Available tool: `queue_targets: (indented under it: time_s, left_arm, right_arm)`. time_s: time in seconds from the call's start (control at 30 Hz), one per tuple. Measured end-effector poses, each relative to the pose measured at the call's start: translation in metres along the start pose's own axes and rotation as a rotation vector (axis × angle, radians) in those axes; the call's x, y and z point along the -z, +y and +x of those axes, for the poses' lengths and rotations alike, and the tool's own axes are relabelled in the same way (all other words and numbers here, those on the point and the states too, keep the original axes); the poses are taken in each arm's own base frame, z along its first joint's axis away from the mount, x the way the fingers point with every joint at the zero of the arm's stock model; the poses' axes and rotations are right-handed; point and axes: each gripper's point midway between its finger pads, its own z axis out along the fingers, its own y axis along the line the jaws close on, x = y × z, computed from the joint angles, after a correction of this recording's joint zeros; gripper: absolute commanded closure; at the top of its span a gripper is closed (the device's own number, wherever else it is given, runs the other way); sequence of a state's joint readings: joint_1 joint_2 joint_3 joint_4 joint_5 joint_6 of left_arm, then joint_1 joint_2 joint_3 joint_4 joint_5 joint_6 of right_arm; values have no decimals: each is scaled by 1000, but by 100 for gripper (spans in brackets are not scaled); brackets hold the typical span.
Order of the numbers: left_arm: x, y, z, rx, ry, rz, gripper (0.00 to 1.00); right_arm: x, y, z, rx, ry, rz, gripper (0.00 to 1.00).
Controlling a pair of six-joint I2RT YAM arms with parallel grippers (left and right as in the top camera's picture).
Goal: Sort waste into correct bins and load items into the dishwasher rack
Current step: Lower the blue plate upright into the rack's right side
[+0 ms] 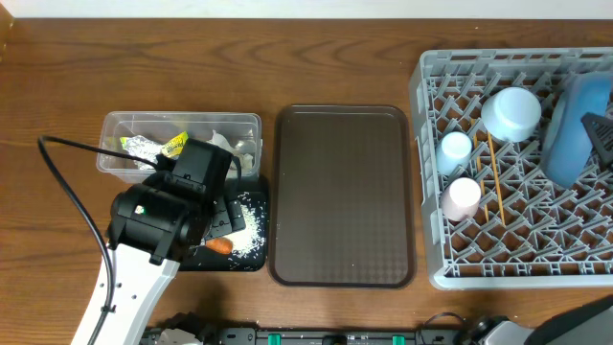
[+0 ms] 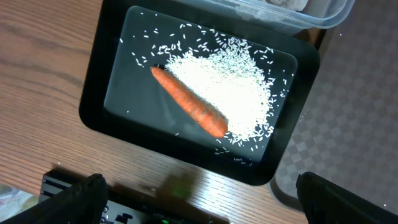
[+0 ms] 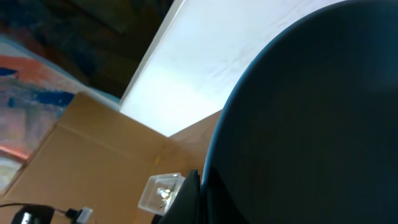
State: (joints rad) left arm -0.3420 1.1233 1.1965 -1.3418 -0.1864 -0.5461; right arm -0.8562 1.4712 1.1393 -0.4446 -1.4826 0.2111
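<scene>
Closest to the overhead camera is my left arm, hanging over the black tray [image 2: 93, 99], which sits just left of the brown serving tray [image 1: 345, 196], by its near corner. My left gripper [image 2: 199, 204] is spread wide and holds nothing; only its two dark fingertips [image 2: 78, 198] show, at the bottom corners of my left wrist view. Below it on the black tray, the small orange carrot [image 2: 189, 102] lies slantwise, its thick end on a heap of white rice scraps [image 2: 233, 84], with loose grains scattered around.

Also left of the brown serving tray, behind the black tray and up against it, stands the clear tub [image 1: 182, 119]. It holds the silver-foil and yellow-green wrapper [image 1: 158, 146] and crumpled white tissues [image 1: 235, 144].

Right of the brown serving tray, just beside it, is the grey dishwasher rack [image 1: 424, 172]. The white bowl [image 1: 511, 113], the light blue cup [image 1: 455, 149], the pink cup [image 1: 462, 196] and the wooden chopsticks [image 1: 493, 177] sit among its pegs. The blue plate [image 1: 573, 129] is at its far right side.

My right gripper [image 1: 598, 134] is at that plate, jaws closed. The plate's dark curve fills most of my right wrist view. Whether my jaws pinch its rim, I cannot tell.
</scene>
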Motion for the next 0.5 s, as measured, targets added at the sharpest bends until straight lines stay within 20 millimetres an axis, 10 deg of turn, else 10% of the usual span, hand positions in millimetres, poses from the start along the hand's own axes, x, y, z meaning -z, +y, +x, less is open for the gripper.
queue_targets:
  time_s: [0.5]
  left_arm:
    - [0,0,0,0,0,0,0]
  right_arm:
    - [5,-39,4,-74,-8,10,99]
